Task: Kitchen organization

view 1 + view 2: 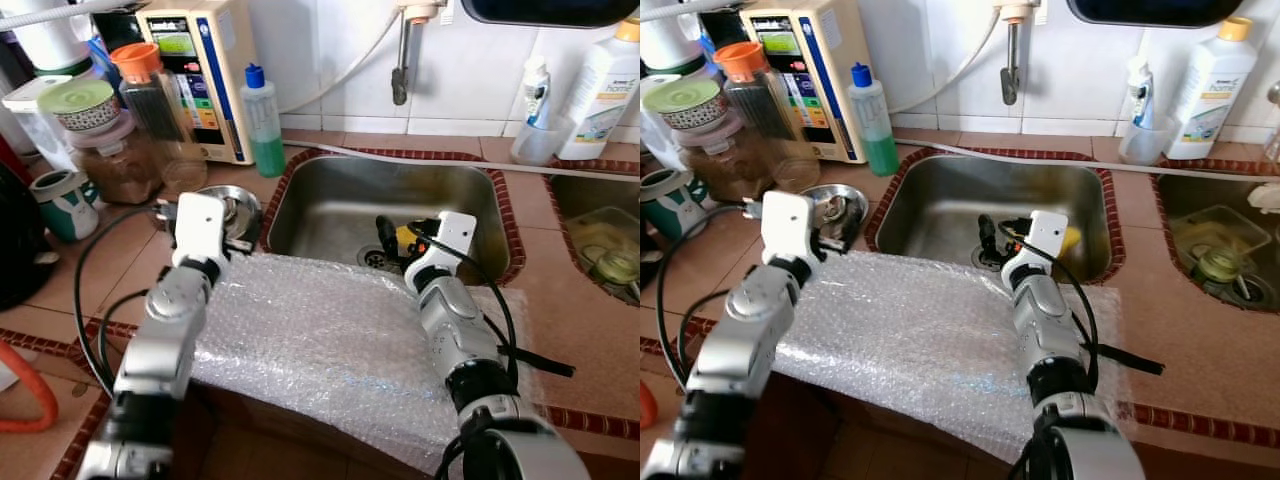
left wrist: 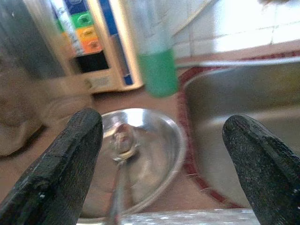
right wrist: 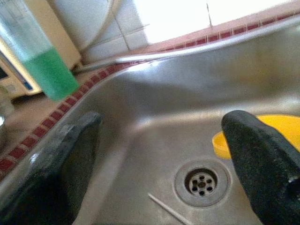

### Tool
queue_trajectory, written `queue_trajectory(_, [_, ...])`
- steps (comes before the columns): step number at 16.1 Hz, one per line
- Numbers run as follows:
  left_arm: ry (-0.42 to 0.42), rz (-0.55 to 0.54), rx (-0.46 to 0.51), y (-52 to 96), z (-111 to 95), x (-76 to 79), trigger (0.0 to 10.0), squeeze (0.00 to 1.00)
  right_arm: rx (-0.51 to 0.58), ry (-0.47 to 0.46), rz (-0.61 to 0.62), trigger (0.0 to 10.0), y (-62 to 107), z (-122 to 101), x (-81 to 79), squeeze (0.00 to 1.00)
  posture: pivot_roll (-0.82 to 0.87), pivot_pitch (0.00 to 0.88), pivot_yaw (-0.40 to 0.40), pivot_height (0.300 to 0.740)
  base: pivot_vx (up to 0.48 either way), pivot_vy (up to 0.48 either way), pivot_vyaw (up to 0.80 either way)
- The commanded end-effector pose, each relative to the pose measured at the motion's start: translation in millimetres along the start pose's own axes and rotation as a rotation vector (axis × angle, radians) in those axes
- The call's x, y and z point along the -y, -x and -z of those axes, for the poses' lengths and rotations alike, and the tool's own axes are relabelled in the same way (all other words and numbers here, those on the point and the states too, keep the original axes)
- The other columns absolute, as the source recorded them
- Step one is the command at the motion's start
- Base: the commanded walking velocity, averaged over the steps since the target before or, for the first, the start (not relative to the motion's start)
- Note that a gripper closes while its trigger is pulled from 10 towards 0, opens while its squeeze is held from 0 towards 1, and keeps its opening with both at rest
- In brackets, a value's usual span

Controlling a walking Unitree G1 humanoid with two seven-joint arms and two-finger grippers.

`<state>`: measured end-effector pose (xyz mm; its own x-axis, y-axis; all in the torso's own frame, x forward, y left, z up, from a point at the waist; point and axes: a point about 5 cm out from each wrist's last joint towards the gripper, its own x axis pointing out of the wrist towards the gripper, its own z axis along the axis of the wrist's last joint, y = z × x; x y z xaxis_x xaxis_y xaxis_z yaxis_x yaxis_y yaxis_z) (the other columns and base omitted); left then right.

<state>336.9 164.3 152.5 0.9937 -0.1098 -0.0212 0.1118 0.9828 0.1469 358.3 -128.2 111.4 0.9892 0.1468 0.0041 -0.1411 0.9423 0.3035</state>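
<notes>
A steel bowl (image 1: 236, 203) with a spoon (image 2: 123, 145) in it sits on the tiled counter, left of the sink (image 1: 330, 205). My left gripper (image 2: 161, 126) hovers just in front of the bowl, open, nothing between its fingers. My right gripper (image 1: 402, 238) reaches into the sink above the drain (image 3: 201, 180), also open and empty. A yellow object (image 3: 276, 133) lies on the sink floor by the drain, close to one right finger. A sheet of bubble wrap (image 1: 330, 340) covers the counter's front edge under both arms.
A green-liquid bottle (image 1: 263, 125) and a beige appliance (image 1: 205, 70) stand behind the bowl. Jars (image 1: 115, 150) and a mug (image 1: 62, 200) crowd the left. The tap (image 1: 400, 60) hangs above the sink. White bottles (image 1: 600, 85) and a second basin (image 1: 600, 250) are at right.
</notes>
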Motion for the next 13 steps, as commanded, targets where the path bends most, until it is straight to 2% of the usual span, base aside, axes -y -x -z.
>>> queue_trajectory(1, [-0.021, -0.050, -0.010, -4.8, -1, -13.1, 10.0, 1.00, -0.005, 0.002, -0.036, 10.0, 2.1, -1, -6.2, 1.00, 0.04, 0.009, 0.112, 0.740, 0.000, 0.000, 0.00])
queue_trajectory(2, [-0.027, -0.064, -0.017, -7.3, -1, -17.8, 10.0, 1.00, -0.006, 0.001, -0.046, 10.0, 3.7, -1, -7.8, 1.00, 0.04, 0.009, 0.112, 0.740, 0.000, 0.000, 0.00])
queue_trajectory(3, [-0.047, -0.101, -0.059, -15.6, -1, -31.6, 10.0, 1.00, -0.006, 0.013, -0.085, 10.0, 9.1, -1, -12.8, 1.00, 0.03, 0.010, 0.112, 0.740, 0.000, 0.000, 0.00])
queue_trajectory(5, [-0.052, -0.112, -0.076, -18.2, -1, -36.0, 10.0, 1.00, -0.006, 0.016, -0.100, 10.0, 10.9, -1, -14.8, 1.00, 0.03, 0.010, 0.112, 0.740, 0.000, 0.000, 0.00])
queue_trajectory(6, [-0.085, -0.092, -0.130, -26.5, 0, -40.3, 10.0, 0.03, -0.009, 0.022, -0.162, 10.0, 17.3, -1, -24.6, 1.00, 0.03, 0.010, 0.113, 0.740, 0.000, 0.000, 0.00])
queue_trajectory(7, [-0.100, -0.080, -0.147, -29.1, 1, -40.5, 10.0, 0.00, -0.012, 0.022, -0.182, 10.0, 19.8, -1, -28.1, 1.00, 0.03, 0.010, 0.113, 0.740, 0.000, 0.000, 0.00])
queue_trajectory(8, [-0.106, -0.076, -0.168, -32.3, 1, -41.9, 10.0, 0.00, -0.017, 0.038, -0.227, 10.0, 24.0, 0, -35.0, 0.80, 0.03, 0.006, 0.120, 0.740, 0.000, 0.000, 0.00])
queue_trajectory(9, [-0.107, -0.074, -0.182, -33.9, 2, -42.6, 10.0, 0.00, -0.017, 0.055, -0.256, 10.0, 27.0, 0, -39.5, 0.75, 0.02, 0.006, 0.123, 0.740, 0.000, 0.000, 0.00])
queue_trajectory(10, [-0.075, -0.050, -0.229, -35.2, 9, -42.2, 10.0, 0.00, -0.009, 0.064, -0.292, 10.0, 32.2, -1, -45.9, 0.65, 0.01, 0.005, 0.129, 0.740, 0.000, 0.000, 0.00])
queue_trajectory(11, [-0.053, -0.037, -0.258, -35.2, 13, -42.0, 10.0, 0.00, -0.011, 0.055, -0.329, 10.0, 35.4, -2, -50.1, 0.49, 0.01, 0.006, 0.133, 0.740, 0.000, 0.000, 0.00])
queue_trajectory(12, [-0.027, -0.025, -0.288, -35.0, 17, -42.0, 10.0, 0.00, -0.016, 0.049, -0.387, 10.0, 40.1, -4, -56.2, 0.15, 0.00, 0.007, 0.135, 0.740, 0.000, 0.000, 0.00])
queue_trajectory(13, [-0.025, -0.021, -0.301, -35.6, 19, -42.6, 10.0, 0.00, -0.028, 0.050, -0.436, 10.0, 44.4, -4, -60.0, 0.12, 0.00, 0.007, 0.136, 0.740, 0.000, 0.000, 0.00])
